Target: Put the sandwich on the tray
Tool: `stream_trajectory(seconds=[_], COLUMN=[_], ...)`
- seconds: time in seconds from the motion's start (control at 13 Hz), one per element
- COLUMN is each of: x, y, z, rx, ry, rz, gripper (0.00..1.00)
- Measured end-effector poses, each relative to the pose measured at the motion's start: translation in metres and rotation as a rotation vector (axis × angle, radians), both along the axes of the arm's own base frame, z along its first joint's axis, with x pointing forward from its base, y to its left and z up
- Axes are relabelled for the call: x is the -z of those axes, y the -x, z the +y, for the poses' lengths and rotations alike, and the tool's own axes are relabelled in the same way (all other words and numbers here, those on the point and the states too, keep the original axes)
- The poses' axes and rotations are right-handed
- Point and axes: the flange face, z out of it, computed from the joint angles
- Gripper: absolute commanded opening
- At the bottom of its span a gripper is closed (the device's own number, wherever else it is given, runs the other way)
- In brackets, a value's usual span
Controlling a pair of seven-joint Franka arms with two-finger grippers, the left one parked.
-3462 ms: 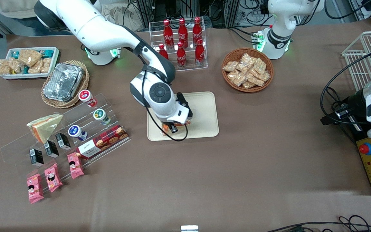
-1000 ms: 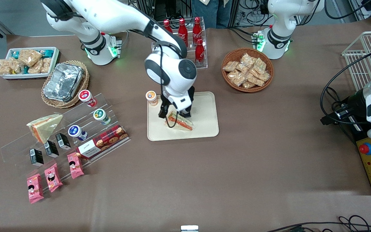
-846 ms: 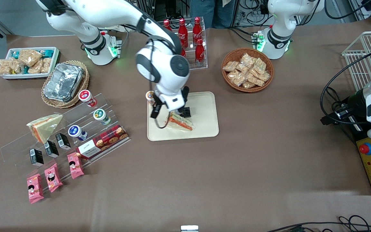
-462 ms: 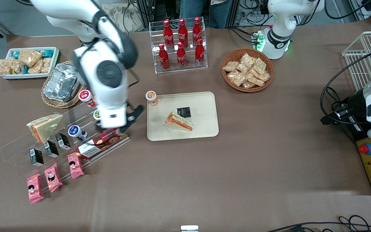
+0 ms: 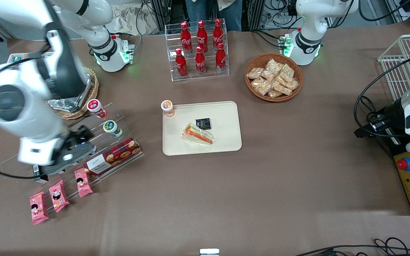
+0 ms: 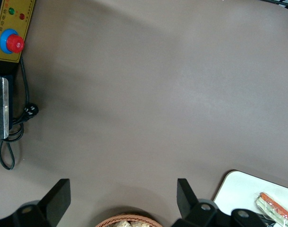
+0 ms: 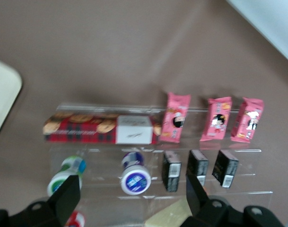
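Note:
The sandwich [image 5: 198,135], a wrapped wedge with an orange strip along one edge, lies flat on the beige tray [image 5: 226,138] with nothing touching it. It also shows in the left wrist view [image 6: 275,212] on the tray [image 6: 236,187]. My right gripper [image 5: 75,145] is open and empty, well away from the tray toward the working arm's end of the table, above the clear stepped rack [image 5: 119,117]. In the right wrist view the gripper [image 7: 132,194] hangs over the rack's blue-capped cup [image 7: 134,178]; a corner of the tray [image 7: 2,92] shows there.
A small black packet [image 5: 203,123] lies on the tray and an orange-lidded cup [image 5: 168,107] stands at its corner. The rack holds cups, a red biscuit box [image 5: 114,155], black boxes [image 7: 198,168], pink packets [image 5: 57,195] and a tan wedge [image 7: 170,218]. A cola rack [image 5: 199,46] and snack basket [image 5: 273,76] stand farther back.
My gripper let go of the sandwich on the tray, rose, and swung away over the stepped rack. The sandwich stays on the tray.

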Motion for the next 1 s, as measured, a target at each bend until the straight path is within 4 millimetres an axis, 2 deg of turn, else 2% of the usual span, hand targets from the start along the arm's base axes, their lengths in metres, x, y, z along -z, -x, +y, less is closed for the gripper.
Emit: stream_trajectory(seconds=[0.23, 0.38, 0.54, 0.77, 1.0], x=[-0.020, -0.044, -0.061, -0.067, -0.065], y=[-0.002, 0.013, 0.034, 0.066, 0.086], z=[-0.085, -0.125, -0.145, -0.179, -0.184], rx=[0.200, 0.279, 0.331, 0.407, 0.422], ry=[-0.132, -0.160, -0.187, -0.222, -0.230], rz=[-0.035, -0.058, -0.062, -0.050, -0.038], gripper=[1.00, 1.00, 1.00, 1.00, 1.00])
